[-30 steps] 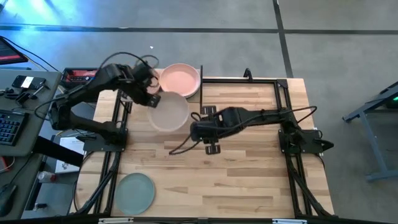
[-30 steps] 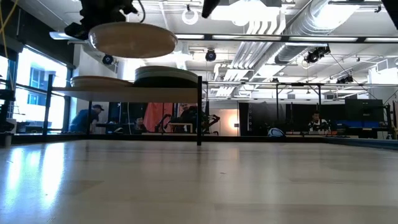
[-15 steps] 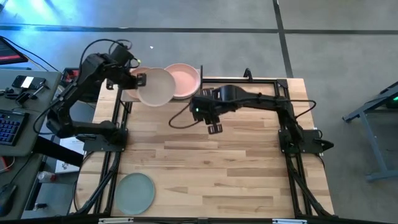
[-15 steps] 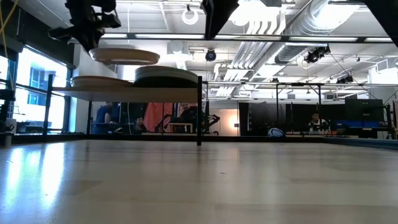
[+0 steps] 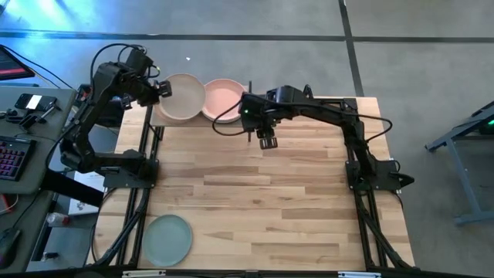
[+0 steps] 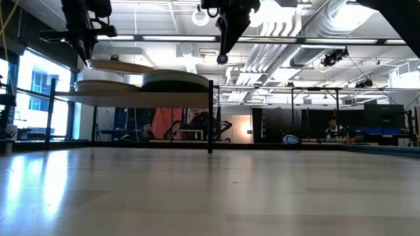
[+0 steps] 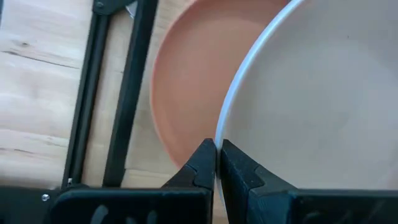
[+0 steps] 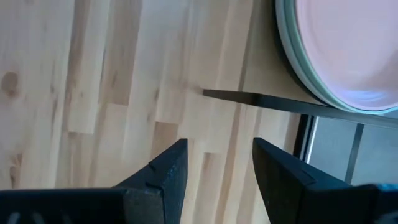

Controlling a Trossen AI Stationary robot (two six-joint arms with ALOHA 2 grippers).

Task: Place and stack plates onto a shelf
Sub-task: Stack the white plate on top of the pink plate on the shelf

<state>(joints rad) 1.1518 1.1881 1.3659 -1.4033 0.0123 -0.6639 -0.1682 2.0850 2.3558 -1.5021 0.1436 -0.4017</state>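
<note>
Overhead view looks evenly lit to me, no hard shadows on the tabletop [image 5: 255, 193]; a blue glare streak lies on the floor at top left. At table height I'm backlit: bright ceiling lights [image 6: 275, 16] and a window [image 6: 39, 92] blow out, arms and the shelf [image 6: 131, 97] go to dark silhouettes, the near tabletop is soft with a pale sheen. My wrist views are bright; the near dark fingers [image 7: 202, 168] are slightly blurred.

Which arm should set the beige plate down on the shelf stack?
Left. The left gripper is shut on the beige plate, holding it above the terracotta plate on the shelf. The right gripper is open and empty beside the shelf.
</note>
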